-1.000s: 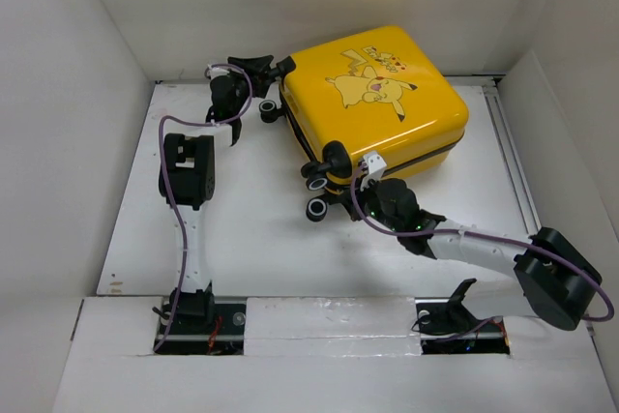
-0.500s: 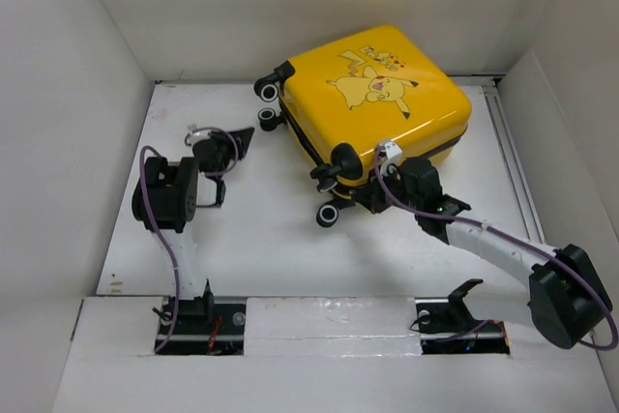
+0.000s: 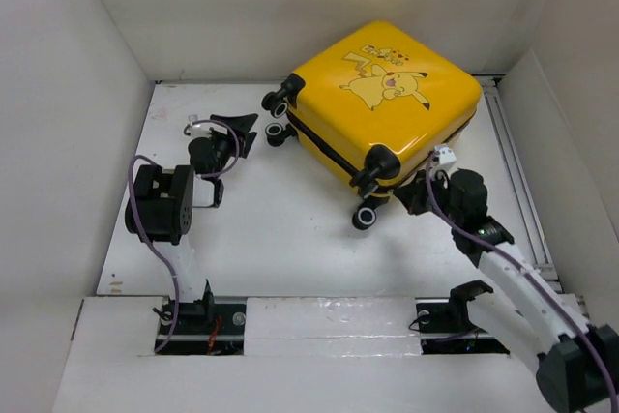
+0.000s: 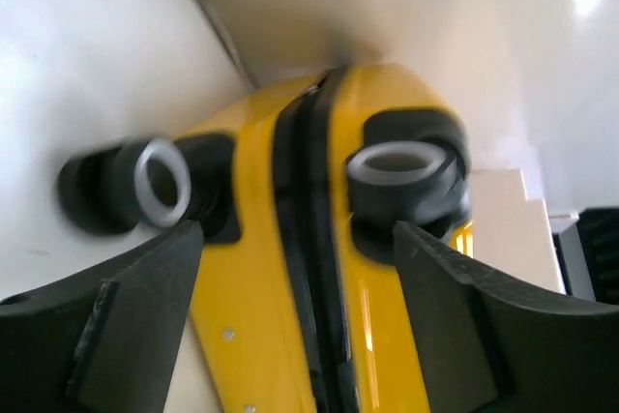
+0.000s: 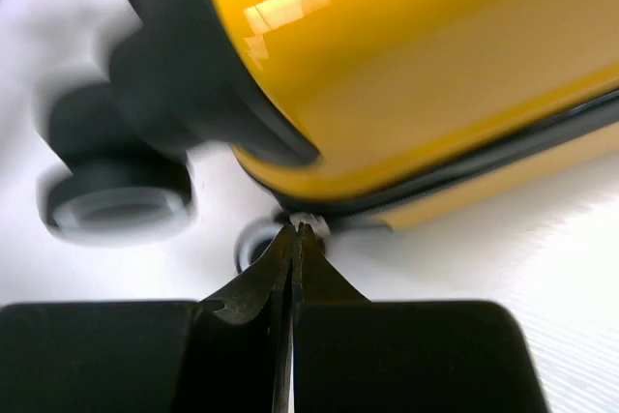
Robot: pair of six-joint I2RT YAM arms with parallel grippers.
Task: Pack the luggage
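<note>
The yellow luggage (image 4: 250, 336) is seen end-on, filling the middle of the view. A black zipper band (image 4: 319, 268) is seen running down its centre. Two black-and-white caster wheels are shown at its end: one (image 4: 160, 184) at the left, blurred, over the white bench (image 4: 77, 45), the other (image 4: 398, 166) at the right of the band. The left gripper (image 4: 297, 231) is shown with its dark fingers (image 4: 116, 326) spread wide, and the luggage is framed between them.
</note>
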